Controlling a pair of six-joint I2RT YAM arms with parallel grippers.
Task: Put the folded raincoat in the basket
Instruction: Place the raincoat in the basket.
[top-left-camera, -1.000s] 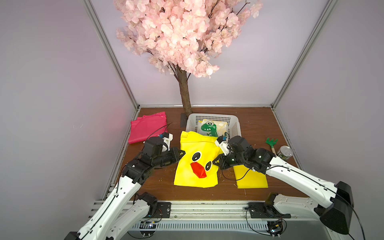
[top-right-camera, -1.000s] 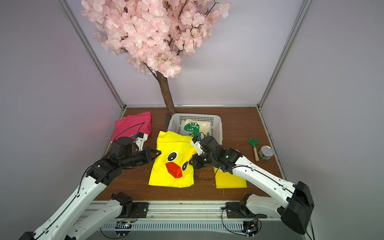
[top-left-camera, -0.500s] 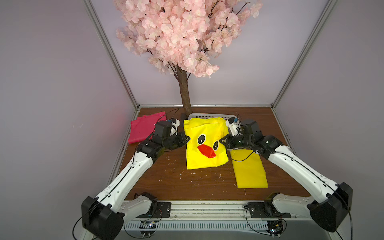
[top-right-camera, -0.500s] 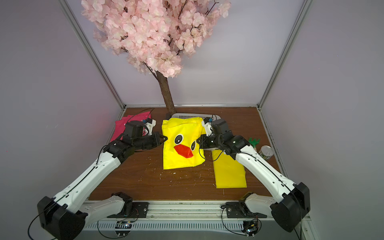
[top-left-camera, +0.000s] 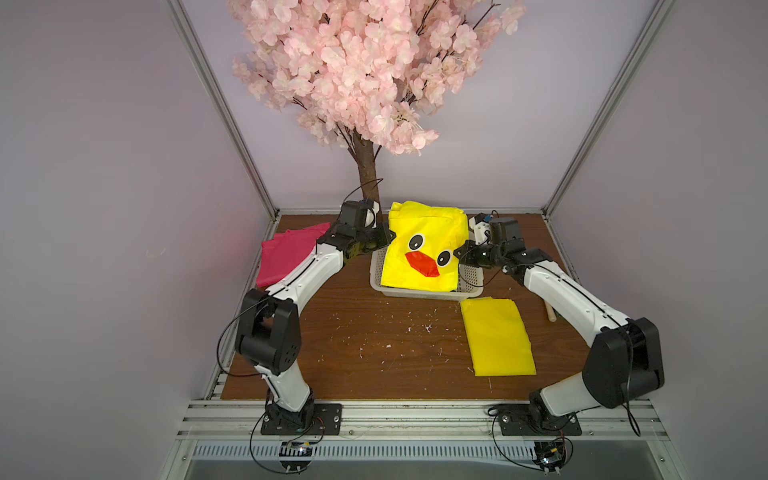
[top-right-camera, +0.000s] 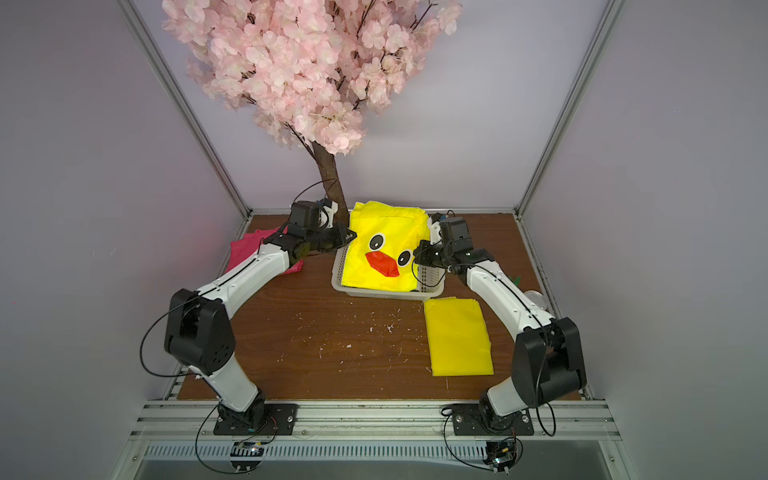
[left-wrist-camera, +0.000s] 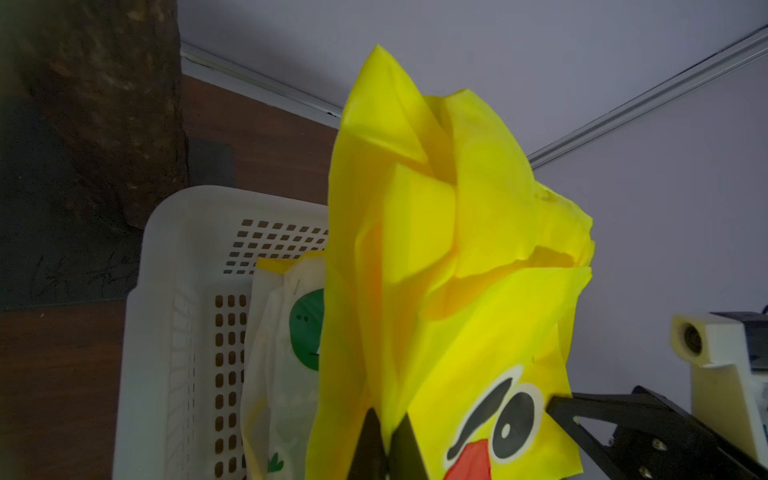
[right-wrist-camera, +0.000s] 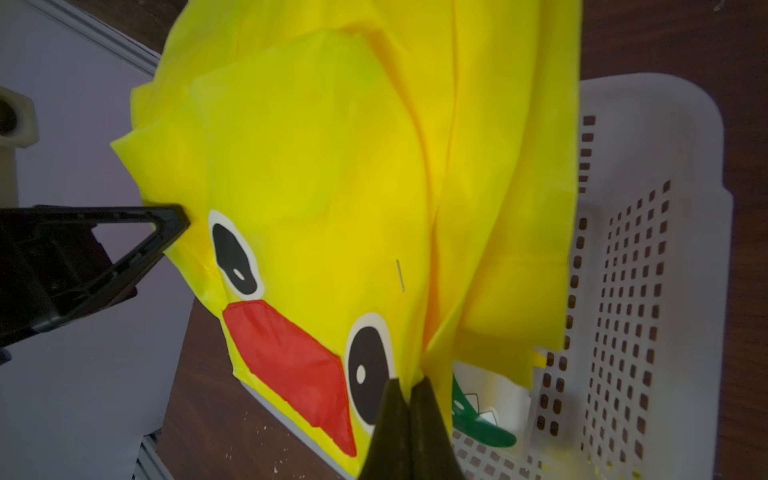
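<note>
- Brown tabletop, basket at twelve o'clock.
- Left gripper and right gripper pinch the raincoat at its nine and three o'clock edges, so it hangs spread over the basket.

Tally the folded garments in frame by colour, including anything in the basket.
Yellow duck-face raincoat: 1, pinched by the left pincer and the right pincer over the basket
Plain yellow garment: 1
Pink garment: 1
Pale garment with green print: 1, inside the basket
Total: 4
</note>
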